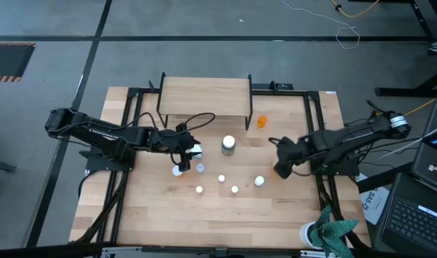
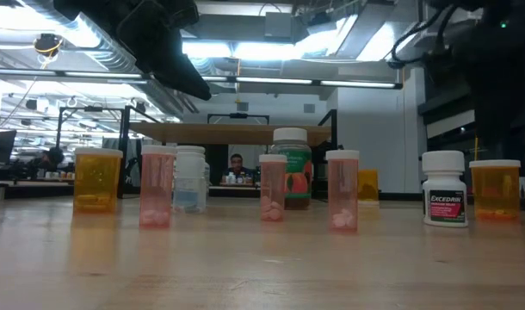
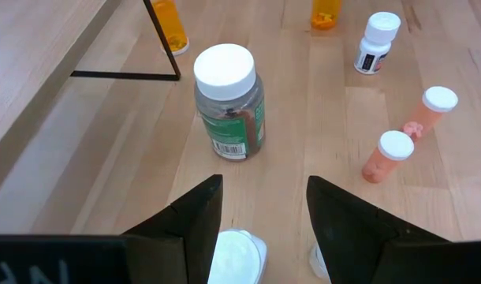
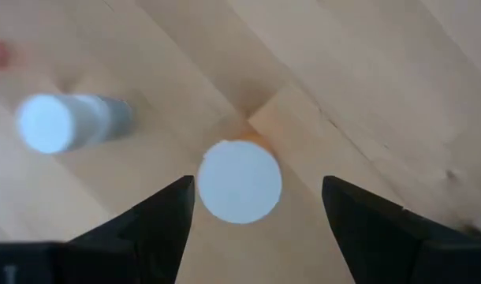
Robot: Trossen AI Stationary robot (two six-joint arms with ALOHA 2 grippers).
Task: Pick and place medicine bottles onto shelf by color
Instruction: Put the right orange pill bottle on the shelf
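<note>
Medicine bottles, white-capped, all standing with long axes vertical and caps up except the orange one by the shelf, which is cap down, loosely grouped on the wooden table [image 1: 147,215] in front of the shelf [image 1: 204,95]. One orange bottle [image 4: 239,180] stands directly under the right gripper [image 4: 256,207], cap centred in the gap between the two spread fingers with clear space on each side, nothing pinched; a pale bottle [image 4: 63,122] stands just beside it. Dark green bottle [image 1: 228,145], the largest, stands near the table's middle, just in front of the shelf's edge. A further orange bottle [image 1: 261,121] stands beside the shelf's right leg. Pink-bodied bottles [image 3: 394,154] stand in a scattered row nearer the front, with a white labelled bottle [image 2: 443,199] toward the right. Left gripper [image 1: 188,150] hovers left of the green bottle, fingers parted, a white-capped bottle [image 3: 239,254] below and between them; whether they touch it cannot be told. Shelf top bare light wood on black wire legs. White cup with teal cloth [image 1: 332,231] at the table's front right corner.
</note>
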